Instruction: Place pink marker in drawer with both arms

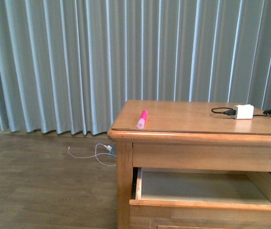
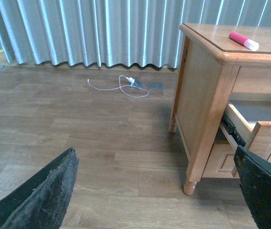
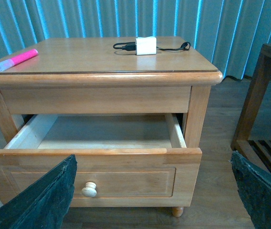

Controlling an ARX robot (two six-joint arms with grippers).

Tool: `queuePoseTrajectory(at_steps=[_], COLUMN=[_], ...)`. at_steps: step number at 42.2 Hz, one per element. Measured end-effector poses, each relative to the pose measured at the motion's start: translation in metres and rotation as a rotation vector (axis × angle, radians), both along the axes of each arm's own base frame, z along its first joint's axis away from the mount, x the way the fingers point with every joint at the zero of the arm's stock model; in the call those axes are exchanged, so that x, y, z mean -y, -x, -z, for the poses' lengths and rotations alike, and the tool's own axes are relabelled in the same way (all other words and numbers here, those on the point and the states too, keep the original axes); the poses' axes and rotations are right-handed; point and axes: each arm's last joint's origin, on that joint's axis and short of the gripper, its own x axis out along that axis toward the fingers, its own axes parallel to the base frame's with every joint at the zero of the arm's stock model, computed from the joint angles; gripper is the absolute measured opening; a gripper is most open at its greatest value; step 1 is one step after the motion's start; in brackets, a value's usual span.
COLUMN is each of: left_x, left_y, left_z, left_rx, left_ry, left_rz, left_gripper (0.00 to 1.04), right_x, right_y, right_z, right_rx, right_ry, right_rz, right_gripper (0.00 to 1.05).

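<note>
My left tool and my right tool both hung with fingers spread wide and nothing between them. Nearest the right tool, the drawer stood pulled out, its round knob towards me and nothing showing inside. I judged that a bump on that front could push it in. A release made too soon could also bounce the marker off the front rim and down to the floor.

Above it, the pink marker lay flat on the desk, near the front corner on my left, not yet picked up. That was my main worry. It was a smooth cylinder on a smooth top, close to the side edge, so a finger landing off-centre could set it rolling over that edge. Fingers closing unevenly could also squirt it out.

Further back and well apart from it sat the white charger block with its black cable. I saw little risk of snagging there unless the right arm swung wide. Behind everything hung the grey-blue curtain.

I could read no brand, label or writing on the marker, the charger or the wood. If there was print, it was too small to tell.
</note>
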Motion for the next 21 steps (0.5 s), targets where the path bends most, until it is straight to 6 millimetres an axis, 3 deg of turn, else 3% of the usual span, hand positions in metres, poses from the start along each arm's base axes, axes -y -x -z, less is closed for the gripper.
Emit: queuePoseTrajectory(at_steps=[6, 10, 14, 21], left_x=[0.0, 0.008, 0.018, 0.044], left_y=[-0.001, -0.011, -0.03, -0.079], left_z=[0.0, -0.004, -0.02, -0.051], left_rx=[-0.002, -0.03, -0.063, -0.061], left_ry=[0.01, 0.006, -0.011, -0.065], left_rz=[-0.017, 0.003, 0.066, 0.151], left_gripper=[0.99, 0.99, 0.99, 0.99], right_x=[0.0, 0.0, 0.0, 0.0], right_y=[0.0, 0.0, 0.0, 0.0], right_z=[0.0, 0.0, 0.0, 0.0], right_rx=[0.0, 0.0, 0.0, 0.0], right_ry=[0.0, 0.0, 0.0, 0.0], right_rz=[0.0, 0.0, 0.0, 0.0], right_gripper=[0.96, 0.96, 0.96, 0.96])
